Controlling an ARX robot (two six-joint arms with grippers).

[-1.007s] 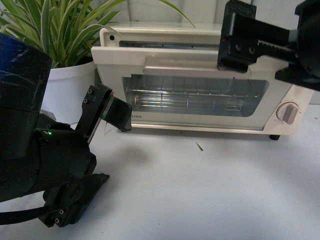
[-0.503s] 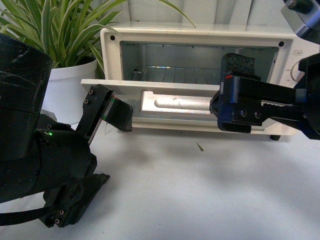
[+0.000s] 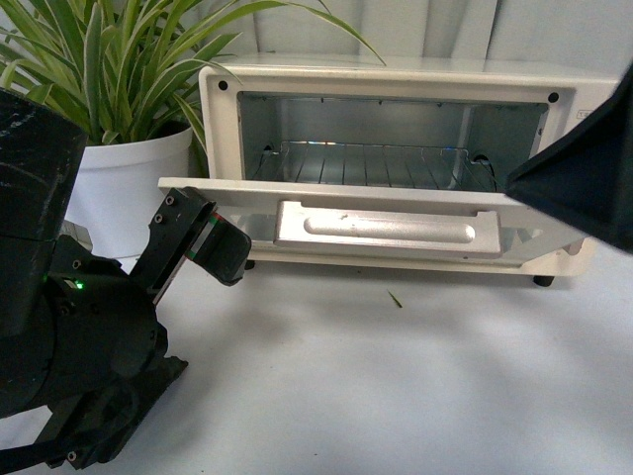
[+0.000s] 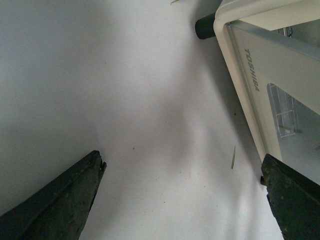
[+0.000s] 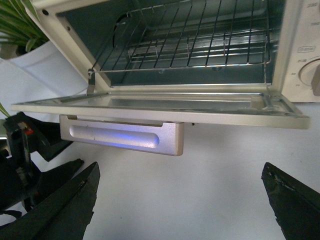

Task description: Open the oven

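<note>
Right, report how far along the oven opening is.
Done: the oven has its door folded down about level, with the wire rack exposed. In hand: nothing. The right gripper is open, clear of the handle, and the left gripper is open over the table beside the oven. Left: seemingly nothing but pulling the arms away.

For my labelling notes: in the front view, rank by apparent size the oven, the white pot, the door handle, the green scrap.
1. oven, clearly largest
2-3. white pot and door handle: similar, pot partly hidden, so unranked
4. green scrap, smallest
</note>
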